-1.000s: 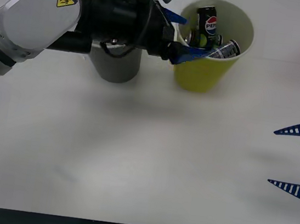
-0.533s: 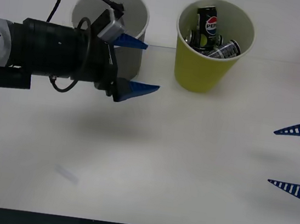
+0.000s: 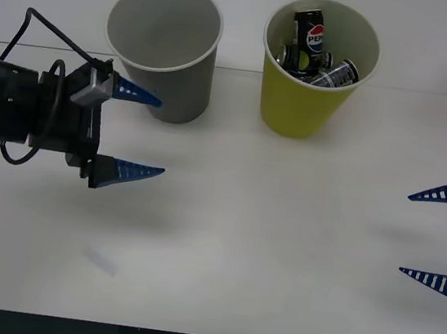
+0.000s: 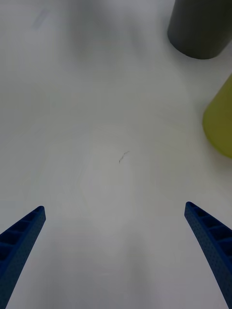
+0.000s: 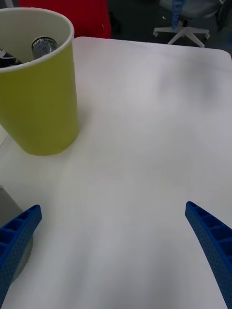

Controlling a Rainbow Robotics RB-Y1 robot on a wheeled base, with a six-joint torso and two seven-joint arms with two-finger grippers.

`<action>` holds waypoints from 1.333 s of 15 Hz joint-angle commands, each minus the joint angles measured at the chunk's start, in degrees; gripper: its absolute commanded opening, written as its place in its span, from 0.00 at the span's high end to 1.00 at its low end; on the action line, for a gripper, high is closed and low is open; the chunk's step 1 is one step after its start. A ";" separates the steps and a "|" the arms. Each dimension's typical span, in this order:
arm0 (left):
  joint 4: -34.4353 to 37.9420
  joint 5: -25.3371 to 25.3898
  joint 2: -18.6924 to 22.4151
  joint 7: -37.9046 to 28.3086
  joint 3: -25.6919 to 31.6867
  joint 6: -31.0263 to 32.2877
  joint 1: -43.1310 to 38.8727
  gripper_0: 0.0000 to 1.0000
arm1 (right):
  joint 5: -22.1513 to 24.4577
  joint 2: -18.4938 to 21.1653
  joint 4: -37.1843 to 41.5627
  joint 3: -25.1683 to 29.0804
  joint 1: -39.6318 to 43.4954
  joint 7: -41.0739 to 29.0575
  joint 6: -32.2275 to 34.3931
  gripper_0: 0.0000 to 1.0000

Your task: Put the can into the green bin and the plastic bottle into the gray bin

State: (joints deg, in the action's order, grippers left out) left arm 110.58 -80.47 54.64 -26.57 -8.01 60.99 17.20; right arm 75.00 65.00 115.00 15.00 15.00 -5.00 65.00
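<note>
Your left pincer [image 3: 144,133] sat at the left of the frame, wide open and holding nothing, its upper finger crossing in front of the gray bin [image 3: 163,48]. That empty spread fits a drop just made: the can [image 3: 335,73] lay tilted inside the green bin [image 3: 306,104] at upper centre-right, its shiny top toward the rim, beside a black Pepsi can [image 3: 309,32] standing upright. The gray bin looked empty inside, and no plastic bottle lay on the white tabletop [image 3: 263,238], so that half looked undone.

A second earlier the same pincer reached over the green bin's rim; half a second earlier it was passing the gray bin. It had pulled back left and lower.

Your right pincer [image 3: 443,240] waited at the right edge, equally open and empty, unchanged across all three frames.
</note>
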 commanded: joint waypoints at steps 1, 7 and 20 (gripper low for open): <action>-0.63 0.76 1.00 6.00 3.17 3.00 -4.01 0.00 | 0.00 0.00 0.00 0.00 0.00 0.00 0.00 0.00; -6.51 8.67 5.57 21.03 3.79 3.08 -9.46 0.00 | 0.00 0.00 0.00 0.00 0.00 0.00 0.00 0.00; -13.63 13.50 8.47 30.43 4.14 10.56 -10.52 0.00 | 0.00 0.00 0.00 0.00 0.00 0.00 0.00 0.00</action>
State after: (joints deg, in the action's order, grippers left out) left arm 97.26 -67.15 63.11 3.59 -4.03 71.27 6.74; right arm 75.00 65.00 115.00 15.00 15.00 -5.00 65.00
